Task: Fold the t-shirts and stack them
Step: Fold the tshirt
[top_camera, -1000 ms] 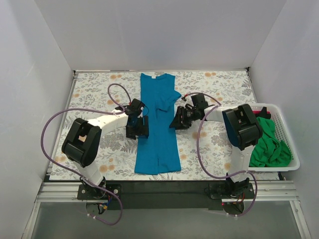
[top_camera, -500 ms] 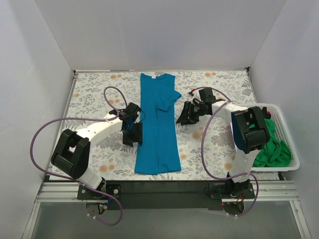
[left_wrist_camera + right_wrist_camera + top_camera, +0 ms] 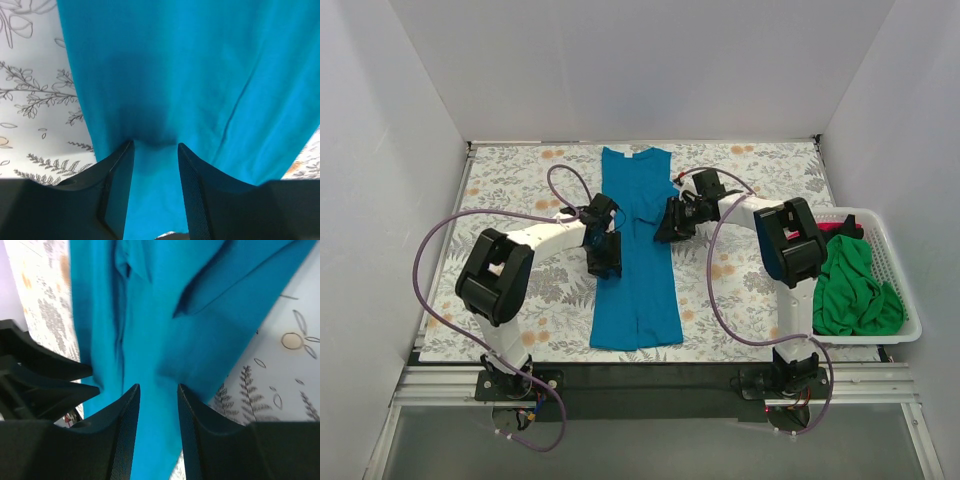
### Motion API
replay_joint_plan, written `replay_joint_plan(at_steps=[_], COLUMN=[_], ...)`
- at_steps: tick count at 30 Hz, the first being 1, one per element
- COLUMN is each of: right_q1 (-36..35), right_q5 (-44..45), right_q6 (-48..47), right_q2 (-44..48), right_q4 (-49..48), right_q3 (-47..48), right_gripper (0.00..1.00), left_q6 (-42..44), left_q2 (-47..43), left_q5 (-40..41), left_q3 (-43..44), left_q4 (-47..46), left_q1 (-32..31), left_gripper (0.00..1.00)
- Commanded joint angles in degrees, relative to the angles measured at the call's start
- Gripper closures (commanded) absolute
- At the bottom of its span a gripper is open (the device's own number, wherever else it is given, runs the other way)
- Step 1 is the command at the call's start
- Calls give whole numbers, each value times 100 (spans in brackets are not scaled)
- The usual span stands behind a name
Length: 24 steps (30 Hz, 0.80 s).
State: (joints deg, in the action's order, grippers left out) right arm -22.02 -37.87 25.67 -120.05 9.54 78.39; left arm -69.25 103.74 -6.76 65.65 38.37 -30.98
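**Teal shirt** (image 3: 635, 290): lies flat on the flowered table (image 3: 510, 190) as a long narrow strip. The collar end is far from the arm bases and the hem end is near them. One sleeve is turned in over the upper part of the strip.

**Left arm:** the elbow is raised, well to the left of the shirt. The forearm reaches right, to the shirt's left edge at about mid-length.

**Left gripper** (image 3: 604, 256): pointed down onto the cloth at that edge. In the wrist view the gripper (image 3: 155, 150) has its jaws partly apart, and teal cloth fills the gap between the black fingers (image 3: 117, 195). No pinched fold can be seen.

**Right arm:** the upper link stands upright to the right of the shirt. The forearm runs left and away from the base, and the wrist bends down toward the shirt's right edge, level with the turned-in sleeve.

**Right gripper** (image 3: 667, 225): sits over that right edge. In the wrist view the gripper (image 3: 157, 390) is also partly open, and its fingers (image 3: 192, 430) straddle teal cloth. No grasp can be seen.

**Basket** (image 3: 905, 290): white and slatted, well to the right of the teal shirt.

**Green shirt** (image 3: 850, 295): crumpled in the basket.

**Red shirt** (image 3: 840, 228): in the basket, only a scrap showing at its far end.
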Motion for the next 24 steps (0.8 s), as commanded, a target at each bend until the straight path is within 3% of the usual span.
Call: replay_joint_plan(at_steps=[1,6,9,12,15,18,24], right_q1=[-74,-92,-92,-92,-66,135,864], right_q5=[-45,-264,-353,-388,-283,-248,542], right_q6=[70,-36,-246,-571,-861,-775,-537], right_q2=[-124,104,455,815,1176,1352,1467], right_q4=[-84,-5,258,687,1022,1129,1076], right_q3=[2,-963,-1570,-1774,-1626,-1178,-571], right_gripper=[58,58,58,58,58,57,57], left_q6=[-62,-45,-44,-27,70,236,755], left_q2=[-47,-153,-345,-846,-1347,-1541,-1164], left_q5=[-150,-9,-568,-879,-801,-502,96], left_q3=[-25,-192,-542,-1139,-1221,-687,641], left_q4=[337,907,1225,1374,1541,1455,638], left_q1=[-22,-13,-22,-39,-39,-39,-83], left_gripper=[61,62,62,62,55,43,39])
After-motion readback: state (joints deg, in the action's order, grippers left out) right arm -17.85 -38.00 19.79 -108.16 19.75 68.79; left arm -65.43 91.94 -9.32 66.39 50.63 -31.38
